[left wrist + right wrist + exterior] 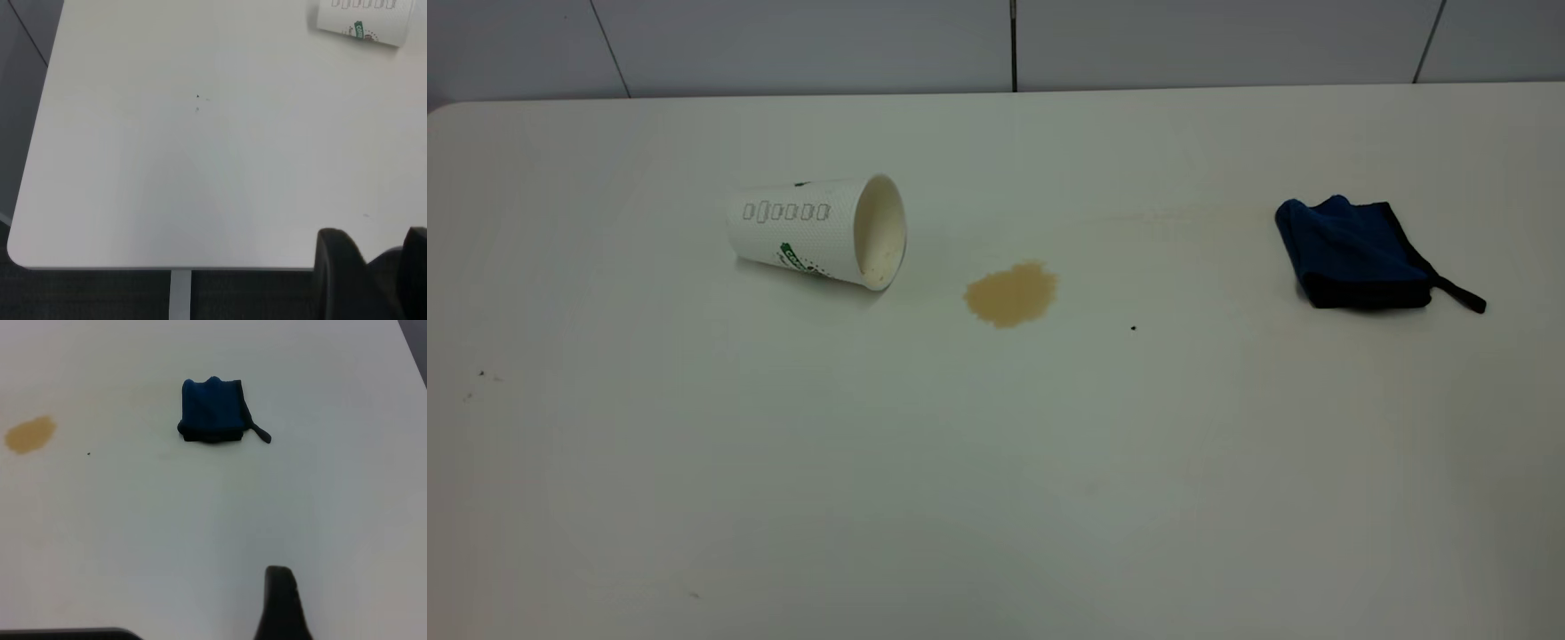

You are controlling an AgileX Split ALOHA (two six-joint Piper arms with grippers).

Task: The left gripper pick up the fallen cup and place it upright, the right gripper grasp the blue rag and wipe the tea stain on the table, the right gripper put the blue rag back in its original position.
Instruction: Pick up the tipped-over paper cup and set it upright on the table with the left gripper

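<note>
Cups: I count one, a white paper cup (pixel 816 231) with green print, lying on its side at the table's left half, mouth towards the stain.
Stains: one tan tea stain (pixel 1011 294), just beside the cup's mouth, not touching it.
Rags: one folded blue rag (pixel 1353 254), well apart on the right, dark strap trailing off its right edge.
Table: one white table (pixel 996 480); I see a few dark specks, one near the stain.
Left gripper: over the table's near left corner, away from the cup; I see two dark fingers (pixel 340 277) with a gap between them.
Right gripper: short of the rag; two dark fingers show in part, and it is open.
In the way: nothing I can see lies between the rag and the stain.
</note>
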